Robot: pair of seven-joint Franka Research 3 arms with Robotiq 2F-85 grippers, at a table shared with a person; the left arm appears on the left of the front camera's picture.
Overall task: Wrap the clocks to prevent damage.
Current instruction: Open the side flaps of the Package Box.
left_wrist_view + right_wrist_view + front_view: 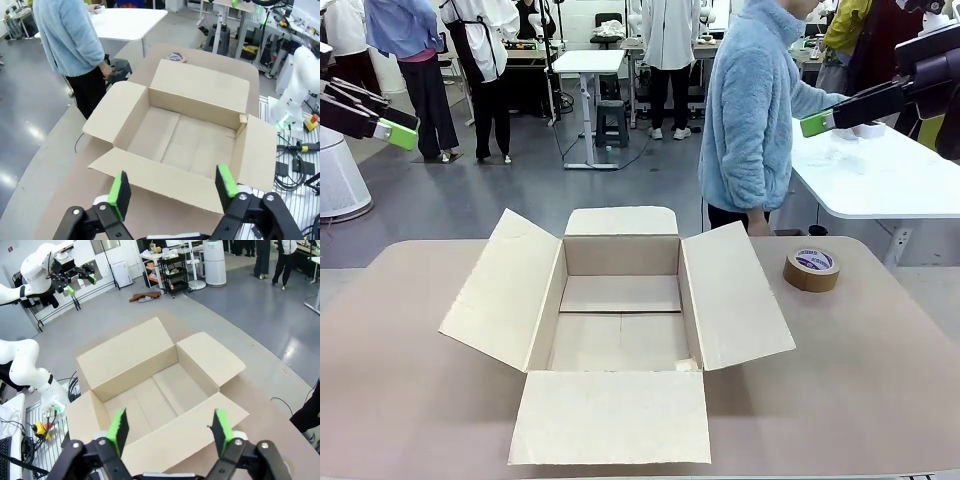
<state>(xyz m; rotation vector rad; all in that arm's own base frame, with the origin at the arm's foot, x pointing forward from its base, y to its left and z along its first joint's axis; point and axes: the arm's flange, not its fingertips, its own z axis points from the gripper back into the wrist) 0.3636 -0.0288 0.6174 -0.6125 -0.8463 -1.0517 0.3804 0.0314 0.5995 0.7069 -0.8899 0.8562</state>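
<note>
Nearest the front camera lies the near flap of the open cardboard box [610, 415], folded out above the brown table [880, 370]. All 4 flaps are folded outward, and the box floor shows as plain cardboard with its 2 bottom panels meeting at a seam. On the table to the right of the box, well apart from it, a brown tape roll [811, 268] lies flat.

Beyond the far edge stands a person [755, 110] in a pale blue fleece, turned toward a white table [890, 180], with 1 hand reaching onto it. Something pale [865, 132] lies there by that hand. It is too small and too washed out to tell whether it is the wrapped clocks.

Both arms hang high and wide of the box, with nothing between them and it. The left gripper [400, 127] sits at the left edge, and the right gripper [815, 124] comes in from the upper right, in front of the white table. Each wrist view looks down on the box between that gripper's fingers. The left gripper [172, 187] has its jaws spread wide and holds nothing, and so does the right gripper [170, 427].
</note>
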